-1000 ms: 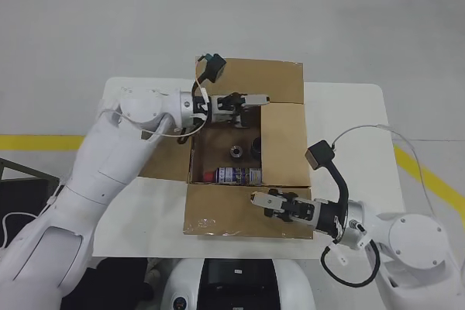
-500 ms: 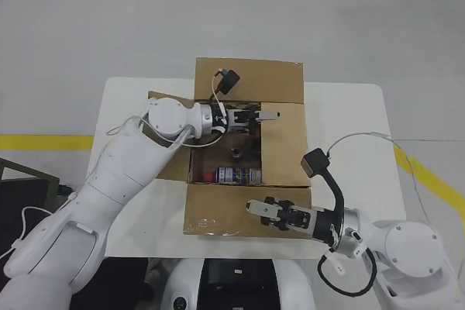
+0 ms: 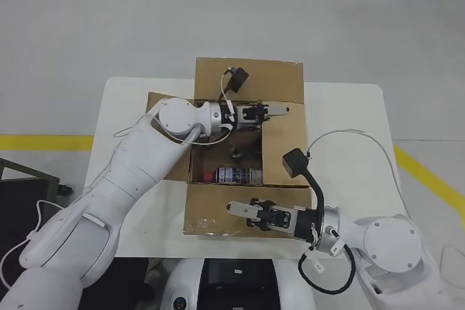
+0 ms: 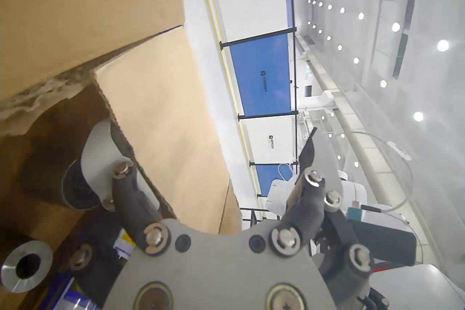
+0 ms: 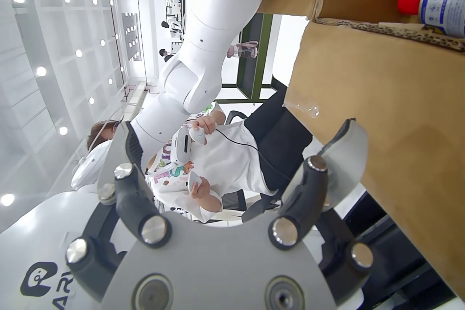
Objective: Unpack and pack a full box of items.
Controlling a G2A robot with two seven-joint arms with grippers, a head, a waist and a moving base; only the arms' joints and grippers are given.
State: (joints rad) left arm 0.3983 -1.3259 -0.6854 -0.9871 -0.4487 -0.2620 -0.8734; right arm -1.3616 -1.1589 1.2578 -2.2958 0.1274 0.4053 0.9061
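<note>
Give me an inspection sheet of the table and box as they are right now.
Surface: white table, carrying one box.
Job's things: open cardboard box, three flaps spread, the right one folded in; inside it, a red-capped bottle lying down and a small dark round part.
Clutter: nothing seen.
Grippers: left gripper open, fingers straddling a side flap's edge; right gripper open at the near flap.
Cables: white cable arching above the right arm.
Surroundings: grey floor, yellow line.
</note>
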